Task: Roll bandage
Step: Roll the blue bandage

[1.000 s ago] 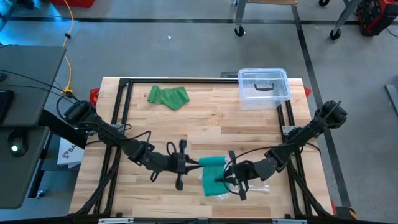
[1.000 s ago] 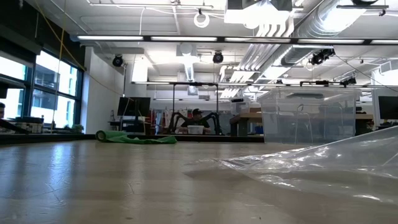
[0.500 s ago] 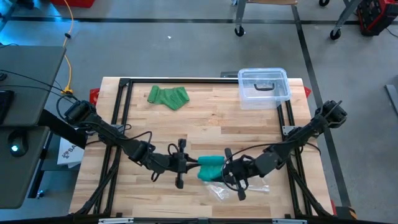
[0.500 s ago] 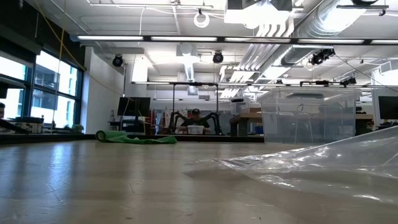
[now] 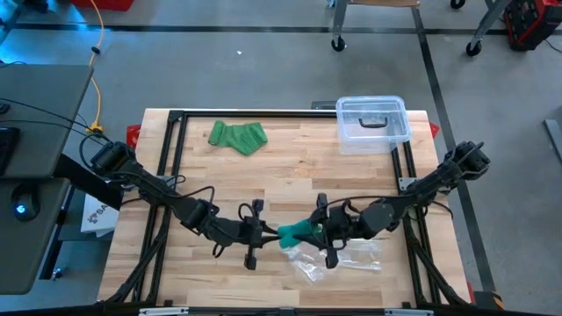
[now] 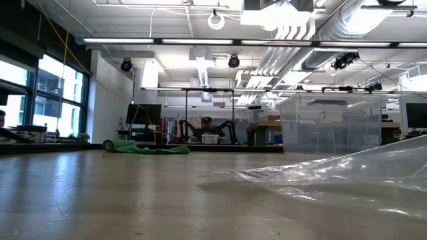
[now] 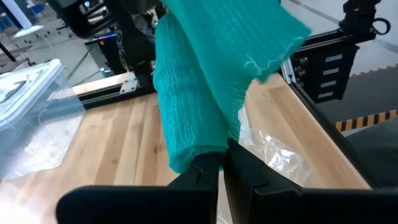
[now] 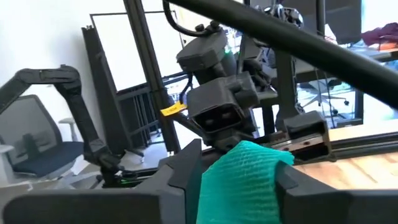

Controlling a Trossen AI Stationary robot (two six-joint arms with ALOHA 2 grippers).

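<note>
A teal bandage (image 5: 297,232) hangs bunched in the air over the table's near middle, between my two grippers. My left gripper (image 5: 274,233) comes from the table's left and is shut on it. My right gripper (image 5: 314,230) faces it from the right. In the right wrist view its fingers stand apart with the bandage's bunched end (image 8: 242,174) between them. A second, green bandage (image 5: 237,136) lies loose on the table at the far left. My left gripper pinches a bunched fold of the teal bandage (image 7: 214,144) between its two fingertips. The fingers come nearly level from the table's left. The bandage is lifted clear of the table and reaches away toward the other gripper. My right gripper touches the bandage too.
A crumpled clear plastic wrapper (image 5: 338,259) lies on the table just below and nearer than the grippers. A clear lidded box (image 5: 373,118) stands at the far right corner. Black frame rails (image 5: 167,175) run along the table's sides.
My right gripper has risen and moved toward the table's left, close up to my left gripper. The teal bandage, which hung down toward the near edge over the wrapper, is now drawn up into a short bunch between the two grippers.
</note>
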